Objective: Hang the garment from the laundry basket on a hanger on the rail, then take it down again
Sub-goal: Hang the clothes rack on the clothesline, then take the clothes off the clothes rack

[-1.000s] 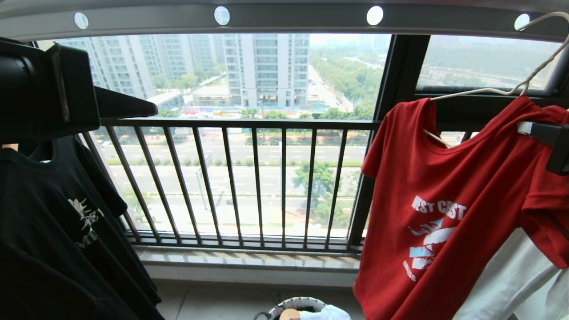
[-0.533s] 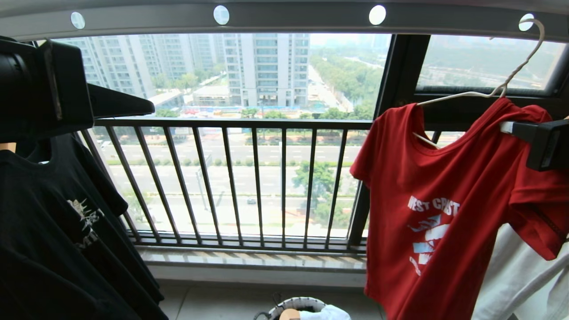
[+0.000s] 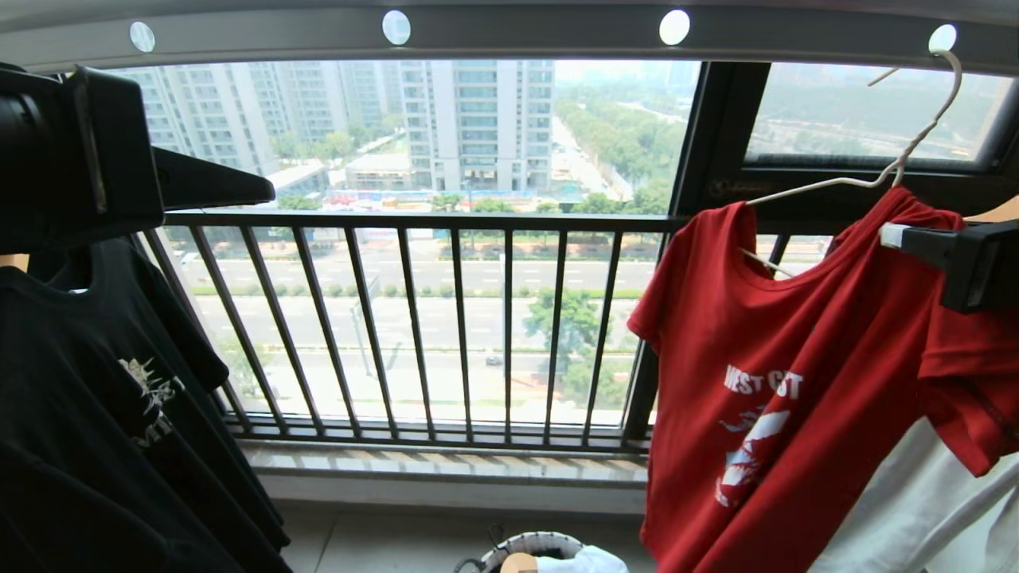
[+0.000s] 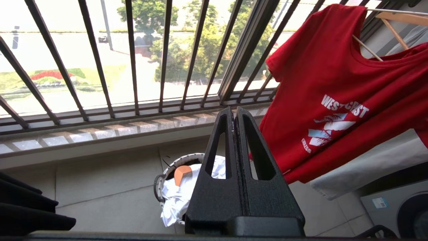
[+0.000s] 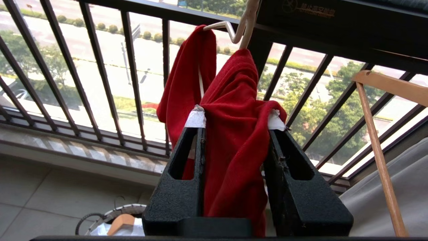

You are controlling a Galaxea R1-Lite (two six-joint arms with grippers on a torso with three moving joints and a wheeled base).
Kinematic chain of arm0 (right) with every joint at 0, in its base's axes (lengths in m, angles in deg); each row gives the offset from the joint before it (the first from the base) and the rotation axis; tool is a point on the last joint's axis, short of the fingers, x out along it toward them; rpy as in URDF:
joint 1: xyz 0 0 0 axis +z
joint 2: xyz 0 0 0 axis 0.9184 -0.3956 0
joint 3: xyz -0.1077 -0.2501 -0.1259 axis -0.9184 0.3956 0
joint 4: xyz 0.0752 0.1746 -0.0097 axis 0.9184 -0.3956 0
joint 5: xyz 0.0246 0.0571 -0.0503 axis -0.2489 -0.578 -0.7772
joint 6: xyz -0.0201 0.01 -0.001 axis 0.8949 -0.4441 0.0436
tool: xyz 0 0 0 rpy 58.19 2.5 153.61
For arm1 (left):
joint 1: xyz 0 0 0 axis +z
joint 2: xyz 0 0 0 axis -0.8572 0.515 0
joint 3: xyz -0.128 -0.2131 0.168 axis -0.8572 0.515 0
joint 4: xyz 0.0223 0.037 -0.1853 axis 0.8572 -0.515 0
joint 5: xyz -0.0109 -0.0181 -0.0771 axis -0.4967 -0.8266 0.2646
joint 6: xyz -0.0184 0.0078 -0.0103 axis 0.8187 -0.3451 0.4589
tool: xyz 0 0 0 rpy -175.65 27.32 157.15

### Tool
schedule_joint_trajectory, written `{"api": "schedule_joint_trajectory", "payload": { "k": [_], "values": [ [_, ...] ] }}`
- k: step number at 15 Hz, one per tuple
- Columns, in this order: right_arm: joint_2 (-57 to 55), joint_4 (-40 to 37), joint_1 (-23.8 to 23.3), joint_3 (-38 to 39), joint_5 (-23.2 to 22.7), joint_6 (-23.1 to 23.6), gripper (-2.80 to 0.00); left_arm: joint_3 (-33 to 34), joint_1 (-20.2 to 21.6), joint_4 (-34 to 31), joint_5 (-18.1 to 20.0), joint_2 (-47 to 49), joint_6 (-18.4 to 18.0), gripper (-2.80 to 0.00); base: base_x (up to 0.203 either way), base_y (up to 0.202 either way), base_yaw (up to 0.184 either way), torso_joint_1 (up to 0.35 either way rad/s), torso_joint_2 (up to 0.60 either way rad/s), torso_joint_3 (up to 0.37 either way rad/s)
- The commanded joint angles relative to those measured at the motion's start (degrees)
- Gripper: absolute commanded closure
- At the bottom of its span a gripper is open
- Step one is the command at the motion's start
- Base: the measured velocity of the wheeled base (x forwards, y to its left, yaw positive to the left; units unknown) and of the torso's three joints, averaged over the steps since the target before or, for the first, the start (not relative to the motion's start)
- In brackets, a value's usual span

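The red garment (image 3: 756, 334) hangs on the white wire hanger (image 3: 828, 181), whose hook sits at a hole near the right end of the grey rail (image 3: 517, 32). My right gripper (image 3: 892, 235) is at the shirt's shoulder. In the right wrist view its jaws (image 5: 235, 120) stand open, with red cloth (image 5: 234, 150) draped over the taped tips and hanging loose between them below the hanger's neck (image 5: 245, 23). High at the left, my left gripper (image 3: 263, 191) (image 4: 233, 112) is shut on nothing. Below on the floor stands the laundry basket (image 3: 549, 539) (image 4: 187, 156).
A black T-shirt (image 3: 95, 414) hangs at the left. A white garment (image 3: 915, 501) on a wooden hanger (image 5: 374, 134) hangs just right of the red shirt. The dark barred window railing (image 3: 446, 318) runs behind. White cloth (image 4: 177, 197) fills the basket.
The hanger's hook has swung left and settled at the rail's right hole, and the shirt shifted left with it. My right gripper's jaws have opened. The left arm has stayed still.
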Motion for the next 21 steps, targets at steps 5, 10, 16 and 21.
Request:
{"api": "schedule_joint_trajectory", "payload": {
  "k": [5,10,16,21],
  "values": [
    [0.7,0.0,0.0,1.2,0.0,-0.1,-2.80,0.0,0.0,-0.1,-0.1,0.3,0.0,0.00,0.000,0.000,0.000,0.000,0.00,0.000],
    [8.8,-0.1,0.0,3.2,0.0,-0.1,-2.80,0.1,0.0,-0.1,-0.1,0.6,-0.2,0.00,0.000,0.000,0.000,0.000,0.00,0.000],
    [22.9,-5.7,0.0,5.2,0.4,-0.1,0.00,0.0,0.0,-0.1,-0.1,0.6,-0.2,0.00,0.000,0.000,0.000,0.000,0.00,0.000],
    [27.2,-24.3,0.0,-0.2,0.0,-14.5,0.00,0.0,0.0,-0.1,-0.1,0.6,-0.1,0.00,0.000,0.000,0.000,0.000,0.00,0.000]
  ]
}}
